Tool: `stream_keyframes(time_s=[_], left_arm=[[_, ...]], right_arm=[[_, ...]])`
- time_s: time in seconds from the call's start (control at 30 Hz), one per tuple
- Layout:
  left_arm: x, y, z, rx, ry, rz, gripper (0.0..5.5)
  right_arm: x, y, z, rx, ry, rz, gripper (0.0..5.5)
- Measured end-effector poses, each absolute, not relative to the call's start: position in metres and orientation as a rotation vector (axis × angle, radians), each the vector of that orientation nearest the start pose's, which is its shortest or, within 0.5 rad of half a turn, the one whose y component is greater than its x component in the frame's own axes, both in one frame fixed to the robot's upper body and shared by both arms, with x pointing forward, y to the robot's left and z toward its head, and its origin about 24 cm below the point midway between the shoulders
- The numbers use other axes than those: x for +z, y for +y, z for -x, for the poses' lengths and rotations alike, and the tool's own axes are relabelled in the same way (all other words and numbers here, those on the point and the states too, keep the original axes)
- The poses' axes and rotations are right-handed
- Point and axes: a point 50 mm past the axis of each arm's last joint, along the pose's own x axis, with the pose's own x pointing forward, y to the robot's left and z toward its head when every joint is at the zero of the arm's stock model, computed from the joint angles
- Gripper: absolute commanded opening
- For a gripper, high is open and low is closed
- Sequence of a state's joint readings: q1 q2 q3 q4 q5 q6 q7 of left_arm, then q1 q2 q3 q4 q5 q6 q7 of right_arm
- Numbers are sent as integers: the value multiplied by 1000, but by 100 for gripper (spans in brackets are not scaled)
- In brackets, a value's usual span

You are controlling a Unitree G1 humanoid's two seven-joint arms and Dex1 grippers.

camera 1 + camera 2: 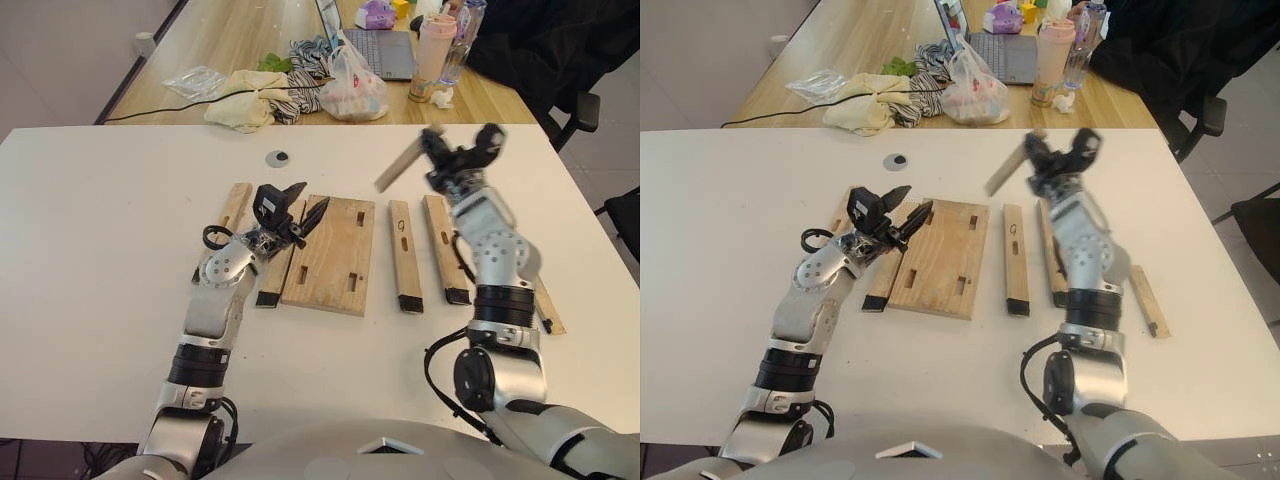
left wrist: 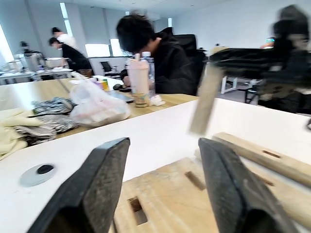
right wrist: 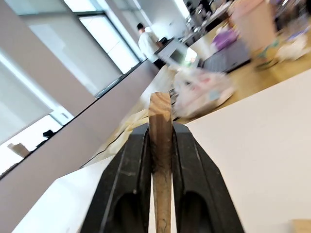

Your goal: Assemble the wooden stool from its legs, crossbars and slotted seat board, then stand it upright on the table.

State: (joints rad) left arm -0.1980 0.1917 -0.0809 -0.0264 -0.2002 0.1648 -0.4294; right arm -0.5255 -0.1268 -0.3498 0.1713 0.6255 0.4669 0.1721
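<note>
The slotted seat board [image 1: 330, 255] lies flat in the middle of the white table [image 1: 100, 250]. My left gripper [image 1: 300, 215] hovers open just over its left edge, and the left wrist view shows the board [image 2: 160, 199] between the spread fingers [image 2: 92, 194]. One leg [image 1: 270, 292] lies under that arm and another [image 1: 236, 205] farther left. Two more bars [image 1: 403, 255] [image 1: 445, 250] lie right of the board. My right gripper [image 1: 442, 150] is raised above the table's far right, shut on a wooden bar [image 1: 400, 168] that slants down to the left, clamped between the fingers [image 3: 131, 165].
A short wooden piece [image 1: 548, 308] lies by my right arm near the table's right edge. A grey disc [image 1: 278, 158] sits behind the board. The wooden desk [image 1: 180, 50] behind holds cloths, a plastic bag [image 1: 350, 90], a laptop and a cup [image 1: 432, 55].
</note>
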Motion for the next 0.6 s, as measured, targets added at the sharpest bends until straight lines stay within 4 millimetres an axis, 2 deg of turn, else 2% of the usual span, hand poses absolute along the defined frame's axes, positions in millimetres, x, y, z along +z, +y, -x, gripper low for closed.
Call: stream_keyframes(time_s=[0.1, 0.23, 0.33, 0.47, 0.6], left_arm=[[79, 142, -286, -448, -11, -52, 237], [75, 153, -284, -370, -21, -53, 182], [69, 159, -286, -298, -1, -58, 177], [61, 167, -288, -241, 39, -88, 177], [64, 173, -292, -217, 31, -85, 177]], right_arm=[[130, -234, -325, 112, -41, -517, 38], [121, -257, -280, 128, 29, -462, 38], [113, -261, -269, 106, 67, -460, 38], [110, -258, -269, 118, 81, -459, 38], [108, -256, -270, 125, 93, -461, 38]])
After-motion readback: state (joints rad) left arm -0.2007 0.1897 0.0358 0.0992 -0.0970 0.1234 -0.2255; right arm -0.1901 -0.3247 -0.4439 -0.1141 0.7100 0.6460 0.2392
